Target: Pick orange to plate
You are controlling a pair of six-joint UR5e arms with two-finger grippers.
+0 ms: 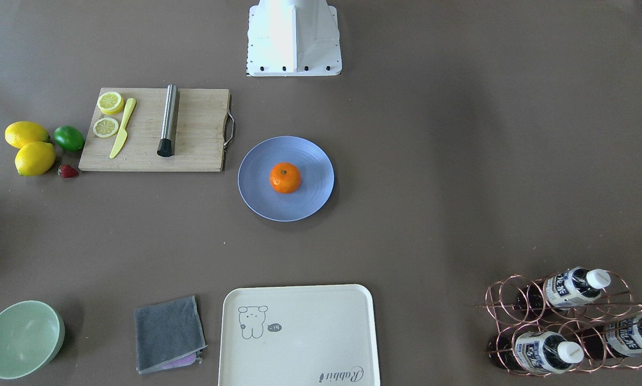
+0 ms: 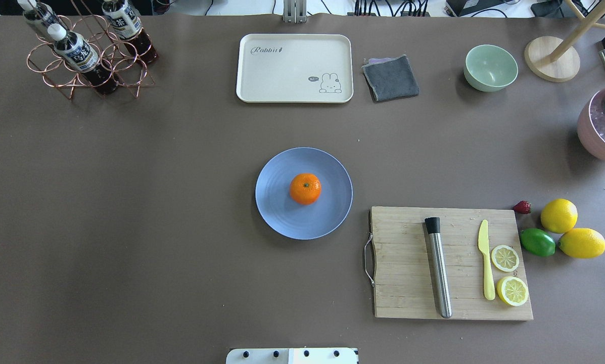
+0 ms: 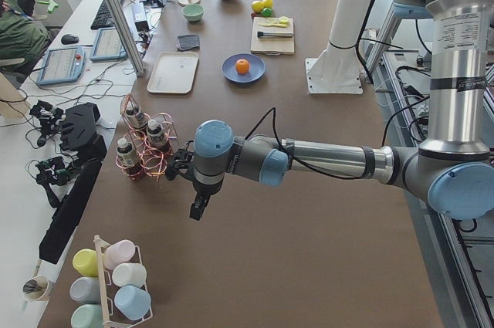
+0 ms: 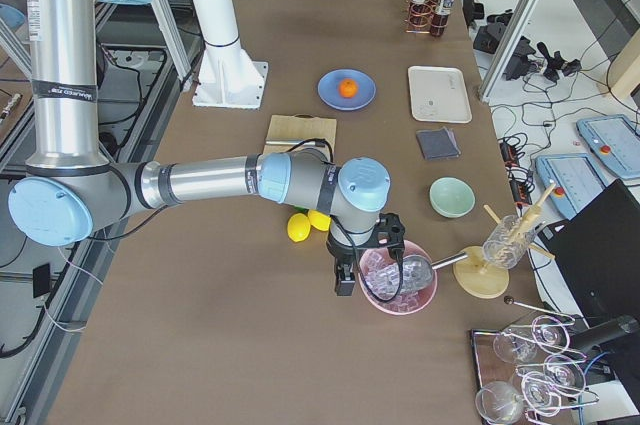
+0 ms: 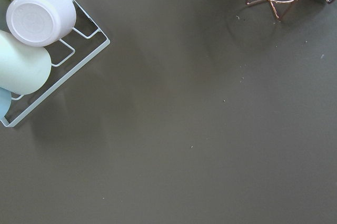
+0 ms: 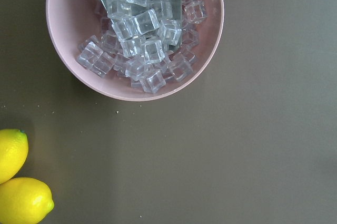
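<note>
Both sets of fingers show only in the side views, so I cannot tell whether they are apart or together: the left gripper (image 3: 197,211) hangs over the table (image 3: 309,266) near the bottle rack (image 3: 150,154), the right gripper (image 4: 343,285) beside the pink ice bowl (image 6: 62,23) — each at its own end, well apart from the middle. Between them the orange (image 2: 305,188) already sits stem-up in the middle of the plate (image 2: 282,217), round, with no long axis, and neither arm looks clearly nearer — the wrist cameras show no fingertips at all.

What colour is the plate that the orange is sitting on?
The plate under the orange is a soft periwinkle blue with faint rings, clearest in the overhead exterior view.
</note>
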